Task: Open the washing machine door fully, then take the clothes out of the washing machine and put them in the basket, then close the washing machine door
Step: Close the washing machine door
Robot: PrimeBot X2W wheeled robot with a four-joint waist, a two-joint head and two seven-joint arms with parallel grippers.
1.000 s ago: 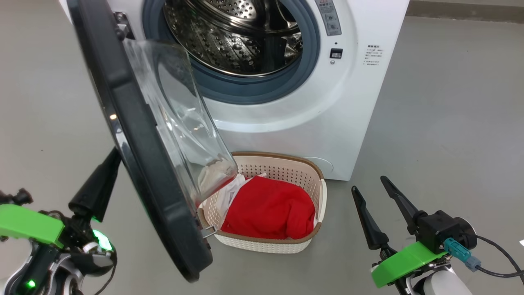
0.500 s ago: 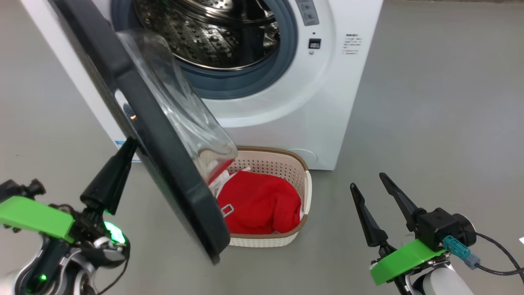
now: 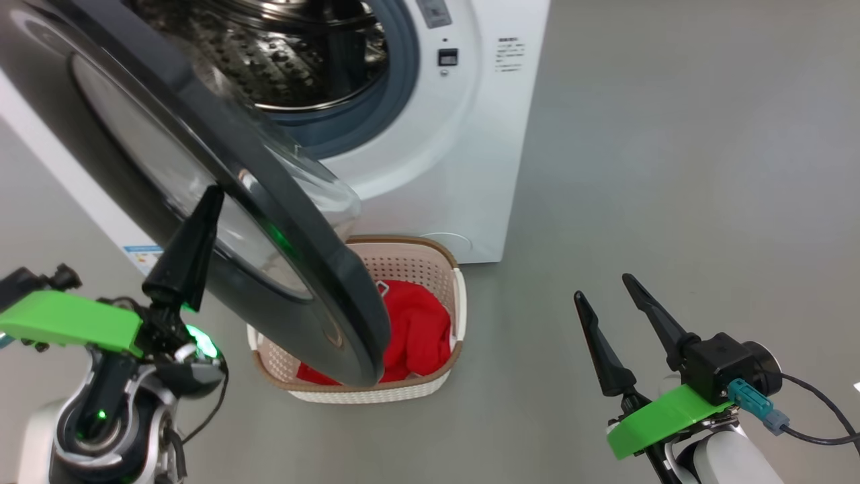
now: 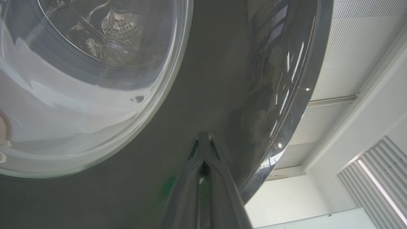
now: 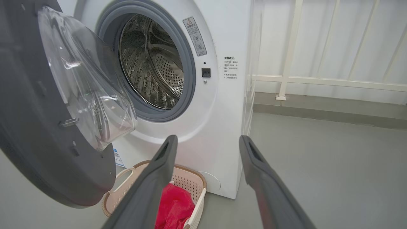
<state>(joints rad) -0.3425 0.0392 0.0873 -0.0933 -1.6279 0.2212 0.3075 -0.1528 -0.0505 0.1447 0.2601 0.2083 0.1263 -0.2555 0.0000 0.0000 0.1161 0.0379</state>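
Red clothes fill the basket, so the closed left pincer leans on the washing machine door, seemingly to shut it; right pincer open.

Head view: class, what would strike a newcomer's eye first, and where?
The large round door with its glossy black rim and clear glass centre stands half open across the upper left, the shut left pincer tipped against its outer face. Below it, bright red clothes lie in a cream perforated plastic basket on the floor before the white washing machine.
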